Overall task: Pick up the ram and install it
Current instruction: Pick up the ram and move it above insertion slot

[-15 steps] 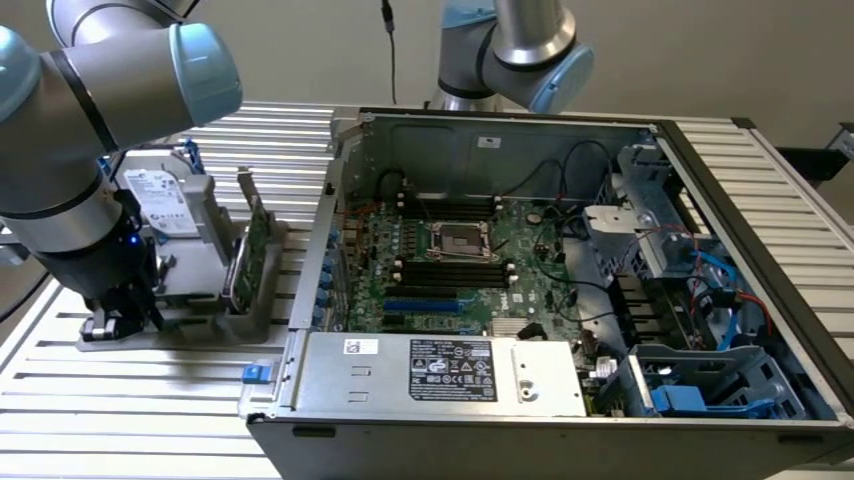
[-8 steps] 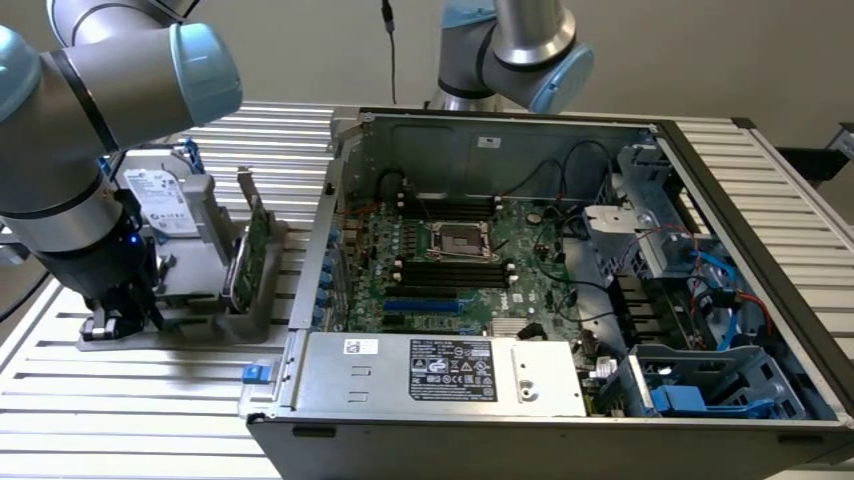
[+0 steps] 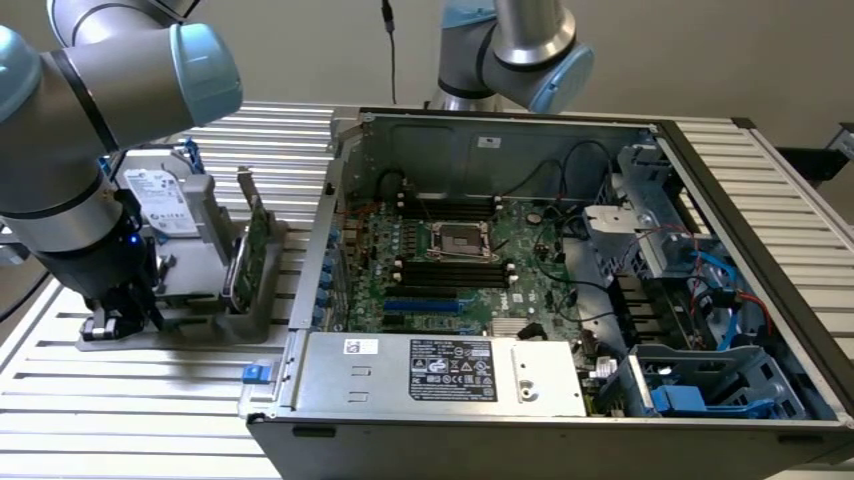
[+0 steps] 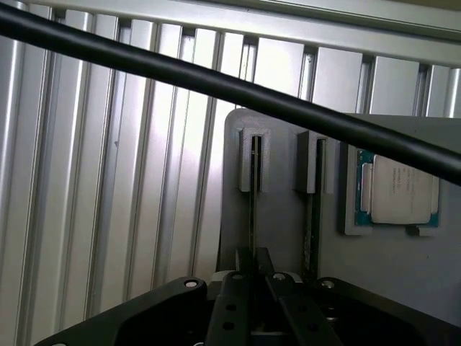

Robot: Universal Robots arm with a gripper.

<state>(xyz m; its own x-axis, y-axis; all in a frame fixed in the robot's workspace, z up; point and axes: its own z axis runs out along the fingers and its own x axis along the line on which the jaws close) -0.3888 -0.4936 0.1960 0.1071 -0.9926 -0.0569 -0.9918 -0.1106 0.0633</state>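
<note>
The ram [image 4: 253,205] shows edge-on as a thin dark stick standing upright in a slot of the grey holder [image 4: 282,220]. My gripper [image 4: 254,254] sits directly over its near end, with the dark fingers [image 4: 266,264] shut on its two faces. In the exterior view the gripper [image 3: 120,318] is down at the holder [image 3: 187,325] on the exterior view's left, beside the open computer case [image 3: 334,215]. The black memory slots [image 3: 451,272] lie on the green motherboard inside the case.
A second thin stick [image 4: 314,213] stands in the neighbouring slot, and a processor chip [image 4: 402,189] lies in a recess beyond it. A black cable [image 4: 216,83] crosses the wrist view. A green card with a bracket [image 3: 248,255] and a hard drive [image 3: 163,205] stand on the holder. Another arm [image 3: 514,50] stands behind the case.
</note>
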